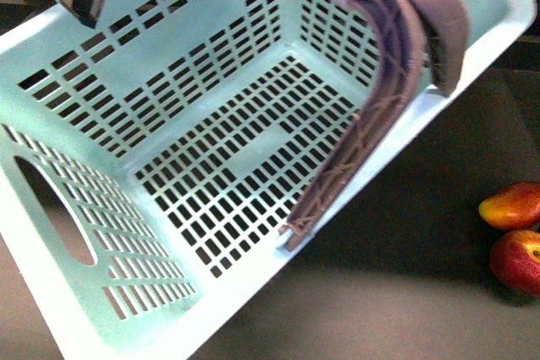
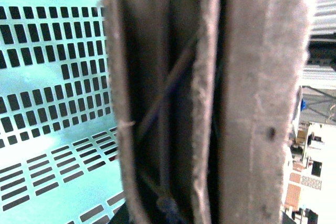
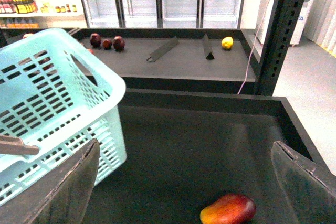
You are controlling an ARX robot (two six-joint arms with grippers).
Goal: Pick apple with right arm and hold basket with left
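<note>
Across most of the front view, the aqua basket (image 1: 211, 149) sits tilted, with the left gripper (image 2: 189, 103) clamped on its brown handle (image 1: 371, 124). Over the dark shelf (image 3: 210, 140) beside it, the right gripper (image 3: 185, 145) hangs with jaws spread wide, holding nothing. Well right of the basket lies the apple (image 1: 516, 260), just beside an elongated orange-red fruit (image 1: 510, 206).

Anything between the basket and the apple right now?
No. Front view shows only bare dark shelf between the basket and the apple; the mango-like fruit sits beside the apple, off that line.
</note>
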